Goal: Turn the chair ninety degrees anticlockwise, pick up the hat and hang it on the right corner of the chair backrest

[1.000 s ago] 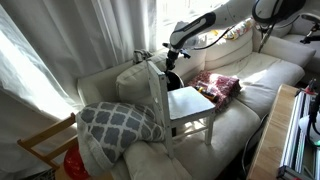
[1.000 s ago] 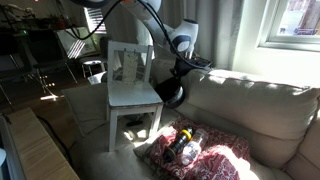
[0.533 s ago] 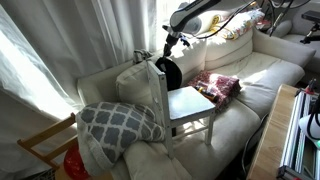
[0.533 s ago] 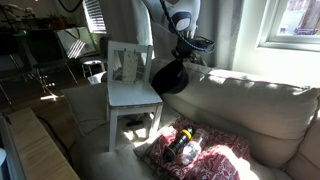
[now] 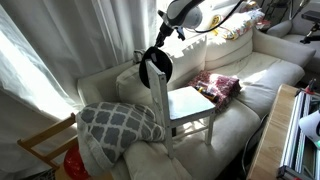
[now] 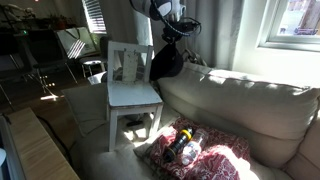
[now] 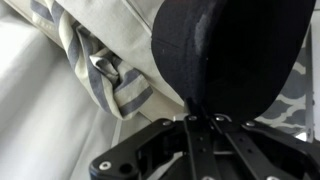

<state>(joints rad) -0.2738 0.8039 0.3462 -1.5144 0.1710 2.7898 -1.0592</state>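
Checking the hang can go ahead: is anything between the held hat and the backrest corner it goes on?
Nothing visible does. The gripper holds the hat close beside the right corner of the chair backrest, with no object between them; whether they already touch I cannot tell.

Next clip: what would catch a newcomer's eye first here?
A small white chair stands on the cream sofa, of all places. The gripper is shut on a black hat that dangles close by the top of the chair's backrest. A grey patterned cushion lies beside the chair.
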